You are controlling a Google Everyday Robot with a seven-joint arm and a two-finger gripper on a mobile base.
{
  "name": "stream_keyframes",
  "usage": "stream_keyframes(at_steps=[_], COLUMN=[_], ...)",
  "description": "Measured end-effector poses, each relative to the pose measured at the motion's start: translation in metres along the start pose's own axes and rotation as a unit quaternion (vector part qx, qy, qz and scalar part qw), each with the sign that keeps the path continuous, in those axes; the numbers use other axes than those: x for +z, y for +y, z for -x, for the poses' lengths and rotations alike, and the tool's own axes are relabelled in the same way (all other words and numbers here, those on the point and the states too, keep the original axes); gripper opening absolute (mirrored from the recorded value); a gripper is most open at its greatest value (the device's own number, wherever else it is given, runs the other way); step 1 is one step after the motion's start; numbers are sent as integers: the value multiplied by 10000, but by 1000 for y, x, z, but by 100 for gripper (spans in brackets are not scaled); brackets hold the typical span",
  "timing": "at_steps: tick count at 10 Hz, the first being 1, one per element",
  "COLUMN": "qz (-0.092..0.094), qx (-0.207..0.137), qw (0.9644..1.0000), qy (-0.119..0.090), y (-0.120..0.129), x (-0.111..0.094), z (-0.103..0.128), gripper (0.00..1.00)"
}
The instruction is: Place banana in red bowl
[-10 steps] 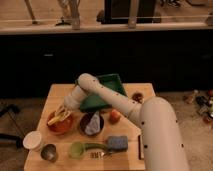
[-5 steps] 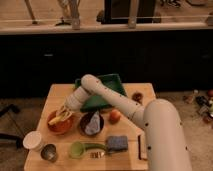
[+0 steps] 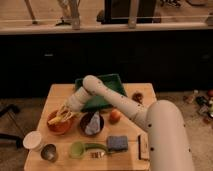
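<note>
The red bowl (image 3: 59,125) sits on the left part of the wooden table (image 3: 55,95). The pale-yellow banana (image 3: 56,119) lies in the bowl, across its top. My gripper (image 3: 65,112) is right above the bowl, down at the banana, with the arm reaching in from the right over the green tray (image 3: 107,82). The gripper covers part of the banana and the bowl's far rim.
A dark brown bowl (image 3: 92,125) with a grey-white item stands right of the red bowl. An orange fruit (image 3: 115,116), blue sponge (image 3: 117,143), green cup (image 3: 76,149), white cup (image 3: 33,141) and metal cup (image 3: 48,152) stand around.
The gripper stays over the red bowl with the banana; it has shifted only slightly. Nothing else has moved.
</note>
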Motion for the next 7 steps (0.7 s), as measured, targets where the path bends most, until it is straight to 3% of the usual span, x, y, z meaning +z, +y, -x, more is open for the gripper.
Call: stream_keyframes(at_steps=[7], qz=[-164], qx=[-31], qw=[9999], qy=[38], y=[3], x=[-17], z=[-1], gripper=[80])
